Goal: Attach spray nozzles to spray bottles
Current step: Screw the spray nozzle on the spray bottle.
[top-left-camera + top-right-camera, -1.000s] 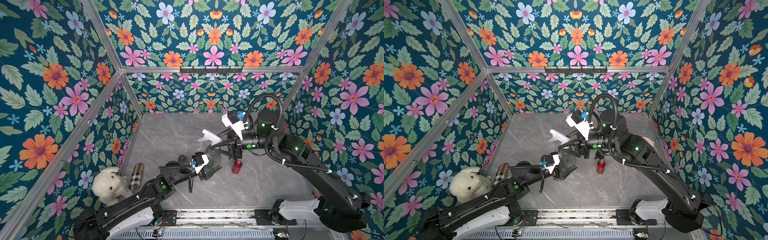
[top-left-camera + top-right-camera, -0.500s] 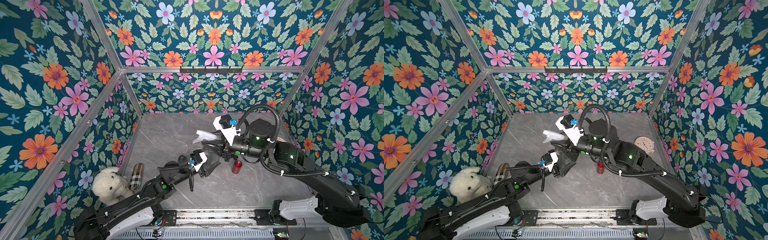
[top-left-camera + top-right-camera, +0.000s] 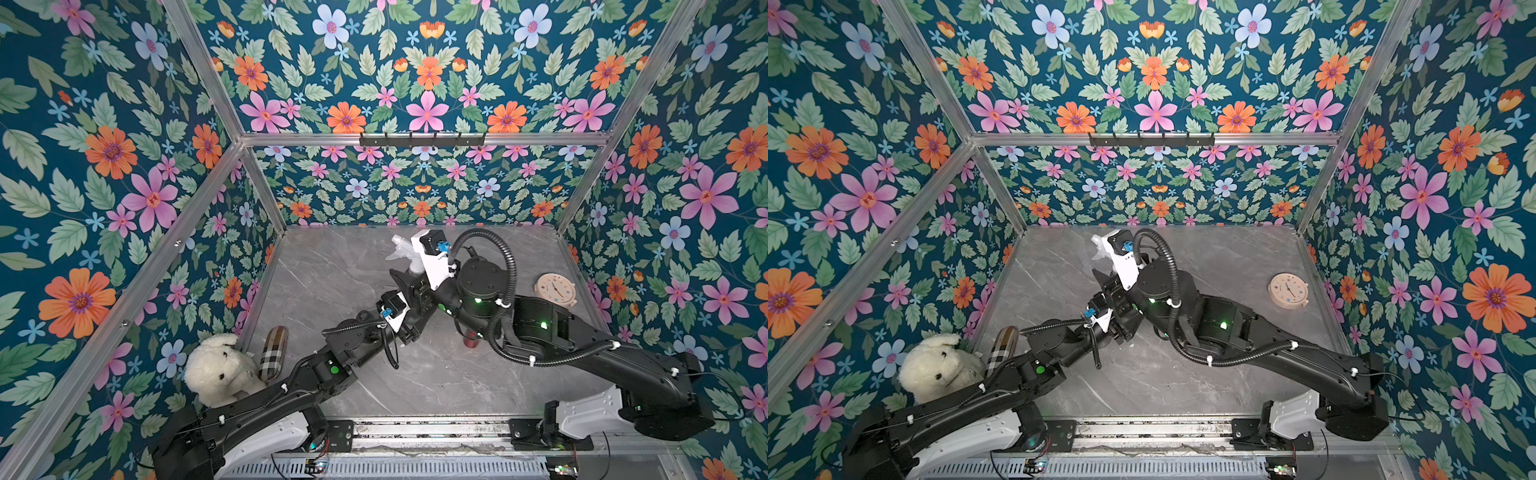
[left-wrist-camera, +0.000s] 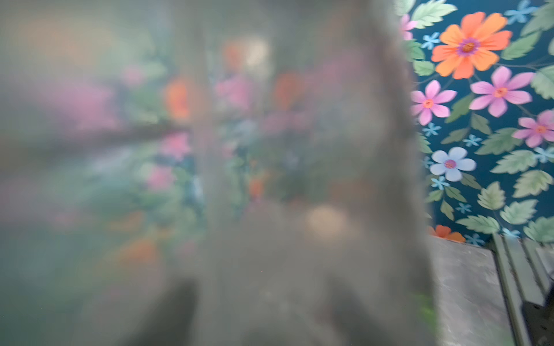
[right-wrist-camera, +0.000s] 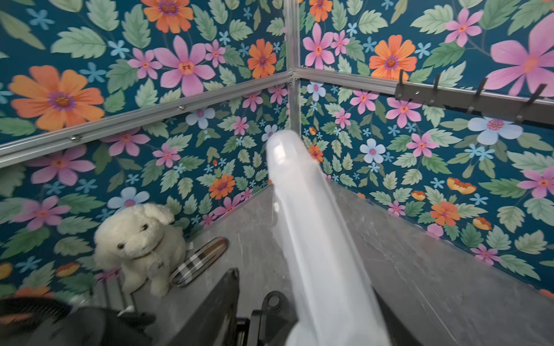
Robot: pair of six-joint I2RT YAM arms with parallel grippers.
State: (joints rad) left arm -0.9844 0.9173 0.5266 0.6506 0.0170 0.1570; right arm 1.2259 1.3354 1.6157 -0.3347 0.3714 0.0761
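A whitish-clear spray nozzle (image 3: 399, 249) (image 3: 1099, 245) stands upright above the spot where both arms meet. In the right wrist view the nozzle (image 5: 299, 209) rises between the jaws of my right gripper (image 5: 308, 287) (image 3: 405, 280). That gripper is open, with a clear gap between one finger (image 5: 221, 299) and the nozzle. A smoky-grey spray bottle (image 4: 209, 179) fills the left wrist view, and my left gripper (image 3: 409, 330) is shut on it. In both top views my right wrist hides most of that bottle. A small red spray bottle (image 3: 471, 341) stands partly under my right arm.
A white plush dog (image 3: 216, 370) and a plaid oblong case (image 3: 274, 351) lie by the left wall. A round beige clock (image 3: 556, 289) lies near the right wall. A hook rail (image 3: 422, 139) runs along the back wall.
My right arm has swung left over the bottle held by the left gripper. Its wrist now covers that bottle and its jaws have spread. The left arm has shifted slightly.
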